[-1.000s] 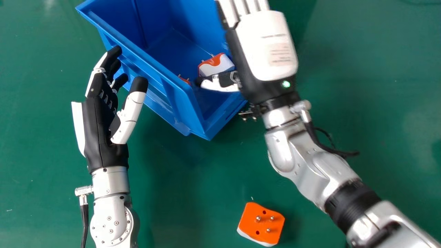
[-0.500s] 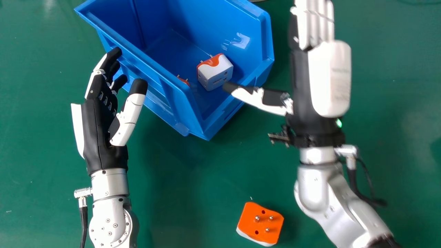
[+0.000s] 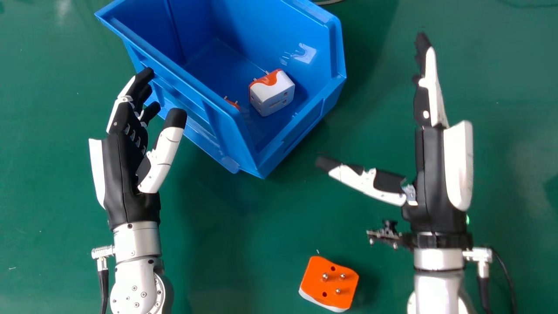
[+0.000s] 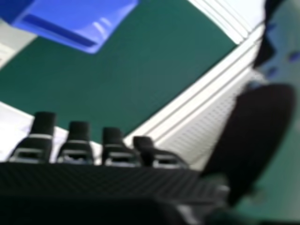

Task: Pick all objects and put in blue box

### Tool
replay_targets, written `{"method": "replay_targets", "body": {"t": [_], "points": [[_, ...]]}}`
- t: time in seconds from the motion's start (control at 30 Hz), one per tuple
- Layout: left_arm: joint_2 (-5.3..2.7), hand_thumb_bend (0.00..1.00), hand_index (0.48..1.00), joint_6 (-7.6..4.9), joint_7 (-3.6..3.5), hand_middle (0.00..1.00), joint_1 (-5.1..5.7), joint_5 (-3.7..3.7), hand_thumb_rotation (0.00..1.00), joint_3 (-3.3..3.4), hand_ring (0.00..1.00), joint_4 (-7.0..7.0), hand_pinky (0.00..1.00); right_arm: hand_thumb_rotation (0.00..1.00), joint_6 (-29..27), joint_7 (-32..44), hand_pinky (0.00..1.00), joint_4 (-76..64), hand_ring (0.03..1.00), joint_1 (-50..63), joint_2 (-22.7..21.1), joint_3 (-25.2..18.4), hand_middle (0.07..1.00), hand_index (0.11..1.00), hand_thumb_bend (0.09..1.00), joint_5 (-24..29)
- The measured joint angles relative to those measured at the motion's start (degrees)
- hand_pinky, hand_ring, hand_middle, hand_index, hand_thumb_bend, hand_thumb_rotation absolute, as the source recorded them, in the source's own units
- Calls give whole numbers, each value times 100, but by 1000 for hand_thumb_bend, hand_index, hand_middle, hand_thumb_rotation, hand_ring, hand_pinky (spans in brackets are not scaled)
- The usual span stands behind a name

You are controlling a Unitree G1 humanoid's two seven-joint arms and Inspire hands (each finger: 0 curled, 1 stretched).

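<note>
Right hand: we are holding the right hand (image 3: pixel 440 170) released beside the blue box (image 3: pixel 270 39), fingers straight, thumb spreading out towards ten o'clock, grasping nothing.
Left hand: at nine o'clock from it, our left hand (image 3: pixel 126 174) is resting relaxed and unclenched, its fingers overlapping the box's near wall from our angle; we are not telling whether they are touching it.
Loose adapter: between seven and eight o'clock from the right hand, the orange and white plug adapter (image 3: pixel 329 283) is lying on the green tabletop (image 3: pixel 218 261), three pins pointing up, well apart from the box.
Blue box: it is standing at ten o'clock from the right hand, open side up.
Boxed adapters: inside, a white adapter with an orange end (image 3: pixel 272 93) is sitting on the floor; between eight and nine o'clock from it, an orange pinned piece (image 3: pixel 232 104), probably another adapter, is peeking past the near wall.
Progress: we are apparently counting two in and one visible adapter remaining, so we are probably nearing the last pick.
</note>
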Motion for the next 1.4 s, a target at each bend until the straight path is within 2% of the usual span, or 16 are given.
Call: {"method": "replay_targets", "body": {"t": [0.1,0.2,0.3,0.4,0.5,0.7,0.8,1.0,1.07,1.23,1.4], "points": [[-1,823,809,0,-63,902,45,-2,590,-15,901,-28,858,362,-248,316,752,1,854,168,49,-62,886,895,806,265],[-5,824,809,1,-101,903,75,-15,588,-29,903,-56,861,389,-411,578,718,83,830,316,61,-86,869,882,814,300],[-5,823,810,2,-169,904,95,-86,585,-28,905,-79,864,383,-532,832,706,232,821,485,51,-126,861,874,816,386],[-5,827,813,6,-269,908,120,-209,580,-27,912,-112,874,391,-537,1100,703,278,815,692,16,-222,855,865,825,446],[-6,828,814,9,-304,910,128,-232,580,-26,914,-113,878,406,-540,1445,704,306,815,813,-141,-303,855,864,824,500],[1,822,813,8,-300,909,149,-218,586,-27,912,-114,873,429,-539,2442,712,250,813,1030,-579,-429,850,864,833,875],[3,821,812,8,-288,907,150,-210,589,-26,909,-115,867,438,-534,2635,714,195,808,1110,-699,-491,844,856,845,832],[4,816,808,8,-275,904,149,-192,588,-33,906,-114,862,440,-465,2686,758,-171,832,1249,-764,-588,855,851,845,370],[7,817,808,8,-265,902,149,-167,590,-33,902,-114,858,443,-285,2767,777,-354,852,1332,-796,-591,870,861,844,194],[8,821,808,11,-275,901,147,-174,592,-33,899,-114,854,452,246,2905,796,-832,885,1509,-845,-585,892,875,854,-287],[5,824,807,12,-274,902,146,-171,591,-35,901,-114,858,464,499,3005,793,-1117,890,1574,-854,-522,895,879,847,-521]]}}
